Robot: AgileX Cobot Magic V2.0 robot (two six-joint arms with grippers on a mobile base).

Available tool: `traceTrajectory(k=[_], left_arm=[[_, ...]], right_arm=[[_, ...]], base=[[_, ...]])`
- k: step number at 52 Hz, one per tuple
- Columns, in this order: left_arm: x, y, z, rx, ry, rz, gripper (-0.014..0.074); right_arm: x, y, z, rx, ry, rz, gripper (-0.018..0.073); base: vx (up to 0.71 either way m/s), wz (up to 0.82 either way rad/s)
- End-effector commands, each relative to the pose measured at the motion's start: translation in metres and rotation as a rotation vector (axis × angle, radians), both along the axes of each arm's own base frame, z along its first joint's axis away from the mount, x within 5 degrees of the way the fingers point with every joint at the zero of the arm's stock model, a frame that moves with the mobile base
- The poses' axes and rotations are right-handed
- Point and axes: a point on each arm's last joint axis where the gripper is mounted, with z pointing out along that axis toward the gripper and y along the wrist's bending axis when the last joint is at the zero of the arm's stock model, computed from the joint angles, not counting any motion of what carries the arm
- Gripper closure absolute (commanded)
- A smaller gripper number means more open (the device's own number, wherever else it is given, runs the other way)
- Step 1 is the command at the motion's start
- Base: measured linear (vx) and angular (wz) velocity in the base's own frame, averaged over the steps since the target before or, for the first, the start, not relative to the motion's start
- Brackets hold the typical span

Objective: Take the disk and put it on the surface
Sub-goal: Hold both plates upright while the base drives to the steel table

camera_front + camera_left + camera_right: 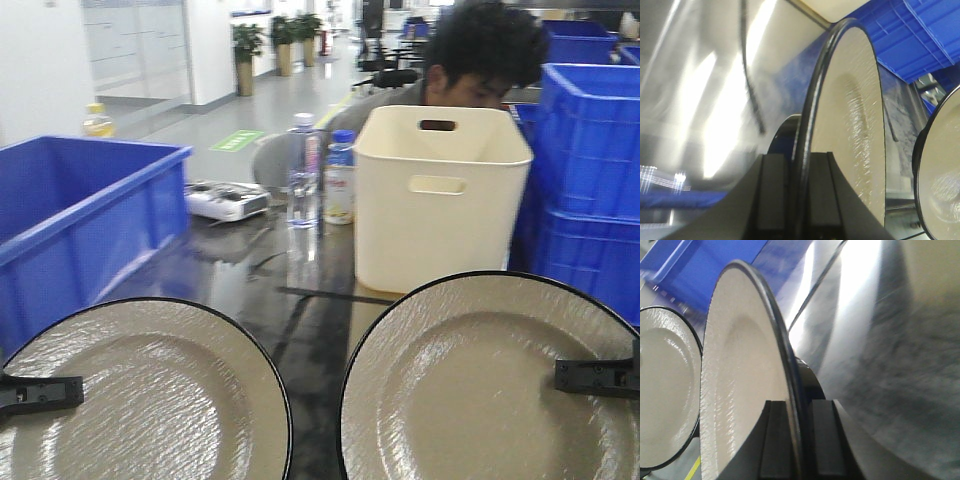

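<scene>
Two beige disks with black rims hang side by side over the dark glossy surface (255, 275). My left gripper (40, 392) is shut on the outer edge of the left disk (140, 400). The right gripper (595, 375) is shut on the outer edge of the right disk (480, 390). In the left wrist view the left gripper (800, 160) clamps the left disk (855, 125) edge-on, with the right disk (940, 175) beside it. In the right wrist view the right gripper (799, 407) clamps the right disk (740, 390). The left disk (665, 390) and the surface (880, 365) lie to either side.
A blue bin (70, 220) stands at the left, a cream bin (440, 190) behind the right disk, and stacked blue crates (590, 150) at the right. Two bottles (304, 170) and a white device (228, 200) sit at the back. A person (480, 60) leans behind the cream bin.
</scene>
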Motion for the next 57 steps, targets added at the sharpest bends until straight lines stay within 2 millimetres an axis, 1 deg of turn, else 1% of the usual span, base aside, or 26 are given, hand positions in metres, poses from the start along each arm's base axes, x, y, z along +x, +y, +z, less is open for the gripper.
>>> traceTrajectory(k=[1, 30, 57], left_arm=[[-0.0029, -0.0059, 0.0254, -0.118, -0.083, 0.008, 0.0598], [-0.0028, -0.0058, 0.0254, -0.117, -0.084, 0.01, 0.0598], [-0.0028, -0.0058, 0.0254, -0.117, -0.084, 0.01, 0.0598]], right_arm=[[-0.0018, 0.0039, 0.0225, 0.103, -0.09, -0.019, 0.0568], [-0.0018, 0.0039, 0.0225, 0.103, -0.09, -0.019, 0.0568], [-0.0018, 0.0039, 0.0225, 0.103, -0.09, -0.019, 0.0568]], base=[[0.28, -0.49], [0.21, -0.35], [0.06, -0.13]])
